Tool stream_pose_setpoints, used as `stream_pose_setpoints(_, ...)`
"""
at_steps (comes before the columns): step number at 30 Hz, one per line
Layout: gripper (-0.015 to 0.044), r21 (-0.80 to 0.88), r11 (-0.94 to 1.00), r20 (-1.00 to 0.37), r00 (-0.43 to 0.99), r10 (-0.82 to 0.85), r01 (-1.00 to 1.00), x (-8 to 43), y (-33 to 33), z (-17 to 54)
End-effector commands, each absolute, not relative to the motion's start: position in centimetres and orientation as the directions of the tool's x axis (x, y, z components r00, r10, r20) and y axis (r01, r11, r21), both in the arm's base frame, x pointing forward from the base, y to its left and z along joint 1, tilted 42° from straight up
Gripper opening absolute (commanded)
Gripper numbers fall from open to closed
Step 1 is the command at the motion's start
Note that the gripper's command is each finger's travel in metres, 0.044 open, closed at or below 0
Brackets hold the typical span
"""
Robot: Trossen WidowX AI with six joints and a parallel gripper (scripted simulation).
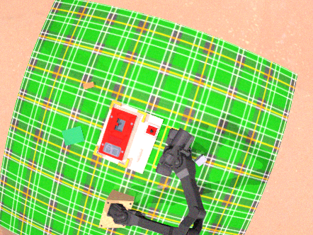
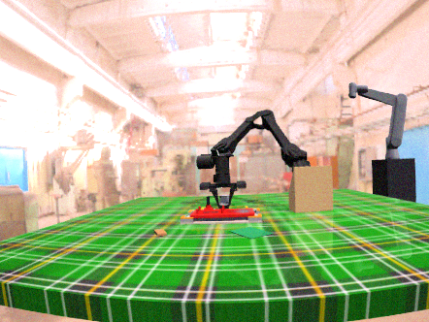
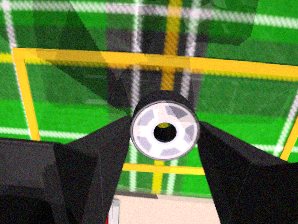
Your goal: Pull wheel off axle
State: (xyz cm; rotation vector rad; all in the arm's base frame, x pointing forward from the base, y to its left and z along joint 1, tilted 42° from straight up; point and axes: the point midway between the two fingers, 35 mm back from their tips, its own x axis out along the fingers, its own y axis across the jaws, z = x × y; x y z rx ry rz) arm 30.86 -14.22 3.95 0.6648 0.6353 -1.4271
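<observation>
The wheel, with a pale spoked face, a dark rim and a centre hole, lies face up between the fingers of my gripper. Both fingertips press its sides. It is over the inside of the yellow outline of the marked area in the wrist view. Whether it touches the table cannot be told. In the top view my arm hides the wheel and much of the outline. The upright axle, dark on a red square base, stands bare beside the marked area.
A white board with a red panel lies beside the marked area. A pale block stands on its other side. A green sheet and an orange block lie farther off.
</observation>
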Motion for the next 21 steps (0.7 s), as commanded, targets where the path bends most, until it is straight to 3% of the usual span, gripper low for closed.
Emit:
stream_pose_setpoints(1, 0.0236, 0.035, 0.029, -0.742, 0.046, -0.669, 0.999, 30.9, -14.2, 4.0)
stream_pose_setpoints(4, 0.0300, 0.035, 0.030, -0.743, 0.046, -0.668, 0.999, 30.9, -13.7, 4.5)
stream_pose_setpoints(12, 0.0300, 0.031, 0.036, -0.747, 0.047, -0.664, 0.999, 30.6, -10.2, 8.4)
stream_pose_setpoints(13, 0.0326, 0.028, 0.045, -0.750, 0.051, -0.659, 0.999, 30.6, -10.3, 7.6)
stream_pose_setpoints(17, 0.0431, 0.027, 0.041, -0.755, 0.047, -0.654, 0.999, 26.7, -6.8, 8.3)
stream_pose_setpoints(21, 0.0440, 0.025, 0.036, -0.750, 0.042, -0.660, 0.999, 22.4, -4.5, 8.9)
